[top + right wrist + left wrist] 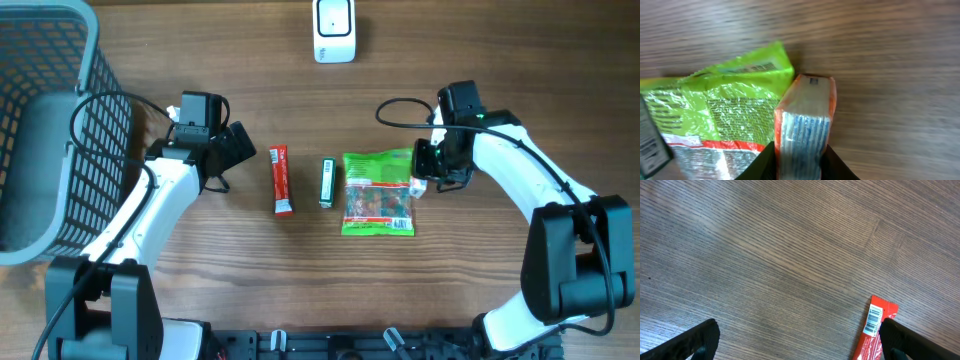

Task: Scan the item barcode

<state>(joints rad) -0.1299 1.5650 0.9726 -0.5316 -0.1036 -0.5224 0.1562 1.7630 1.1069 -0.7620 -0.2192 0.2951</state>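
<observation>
Beside bag [378, 195], right claw [424, 172] low, probably gripping packet [805, 120].

1. We see bare tabletop [300, 100] between the scanner [334, 30] and the row of items, wide enough to pass.
2. The red bar [282, 180] and dark stick [327, 183] lie apart, wood showing between them.
3. The stick lies just beside the green bag [378, 192]: tight.
4. The right gripper [422, 180], clamped on a small packet [805, 125], crowds the bag's right edge.
5. The wire basket [105, 90] walls off the left side.
</observation>
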